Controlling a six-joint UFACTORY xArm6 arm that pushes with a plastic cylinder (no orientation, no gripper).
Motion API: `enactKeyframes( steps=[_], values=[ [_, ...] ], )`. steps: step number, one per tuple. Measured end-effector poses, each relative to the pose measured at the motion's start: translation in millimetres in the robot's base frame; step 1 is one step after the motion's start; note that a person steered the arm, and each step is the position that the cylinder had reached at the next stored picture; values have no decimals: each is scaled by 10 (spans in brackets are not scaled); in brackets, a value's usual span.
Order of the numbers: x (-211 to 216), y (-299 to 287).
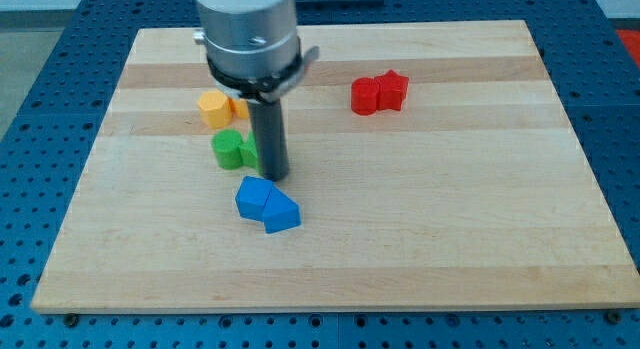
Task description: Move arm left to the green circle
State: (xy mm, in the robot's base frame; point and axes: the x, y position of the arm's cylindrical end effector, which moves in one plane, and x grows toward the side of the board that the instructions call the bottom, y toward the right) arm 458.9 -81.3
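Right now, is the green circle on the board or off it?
On. The green circle sits flat on the wooden board, well inside its edges, just left of my tip.

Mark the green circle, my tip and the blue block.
green circle [229, 148], camera view, on its top face.
my tip [275, 176], camera view, on the rod's very end.
blue block [266, 204], camera view, on its upper face.

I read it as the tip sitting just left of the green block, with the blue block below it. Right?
Not quite. In the camera view my tip sits just right of the green block, not left of it. The blue block is indeed below it.
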Motion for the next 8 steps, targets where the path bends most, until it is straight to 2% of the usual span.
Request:
enactKeyframes(
  steps=[2,3,5,6,7,8],
  values=[
    [-87,-44],
    [-87,-248],
    [118,-924],
    [89,-1391],
    [-141,-1606],
    [-404,-1579]
  ],
)
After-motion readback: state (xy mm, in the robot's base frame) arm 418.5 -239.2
